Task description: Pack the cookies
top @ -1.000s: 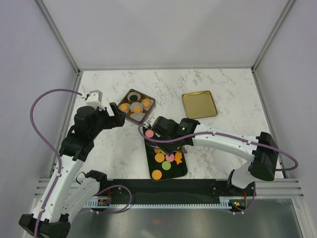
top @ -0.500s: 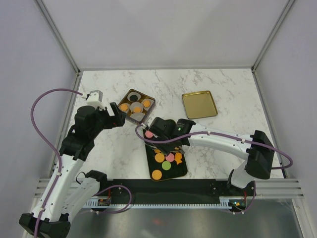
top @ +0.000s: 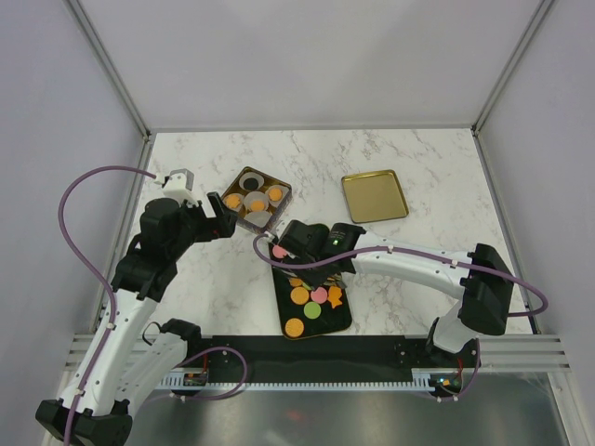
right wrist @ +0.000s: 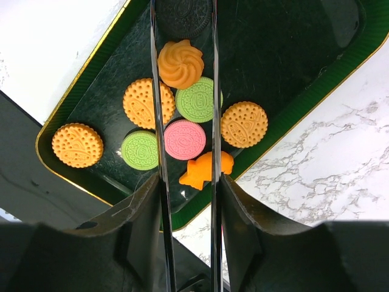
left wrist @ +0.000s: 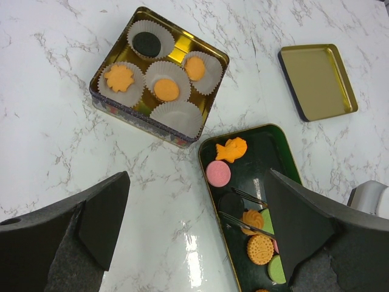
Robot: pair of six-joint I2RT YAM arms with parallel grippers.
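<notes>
Nearest the arms, the dark green tray [right wrist: 279,42] holds most of the cookies [right wrist: 185,139]: orange, pink and green rounds, an orange fish, an orange swirl [right wrist: 180,63] and a dark cookie [left wrist: 231,204] at its far end. The right gripper [right wrist: 182,9] reaches over them, and its two thin blades stand either side of the dark cookie, close against its edges. I cannot tell whether they pinch it or only flank it.

These cookies look light, stiff and brittle, and smooth metal would slip on them. A gentle squeeze across the widest part of the rim, keeping the cookie flat, seems the safest hold.

The left gripper [top: 216,216] hovers spread wide and holds nothing. Beyond the tray, the square tin [left wrist: 135,117] has paper cups [left wrist: 180,115], four of them filled and one empty. Farthest right, the gold lid [left wrist: 316,79] lies apart on the table [left wrist: 55,140].
</notes>
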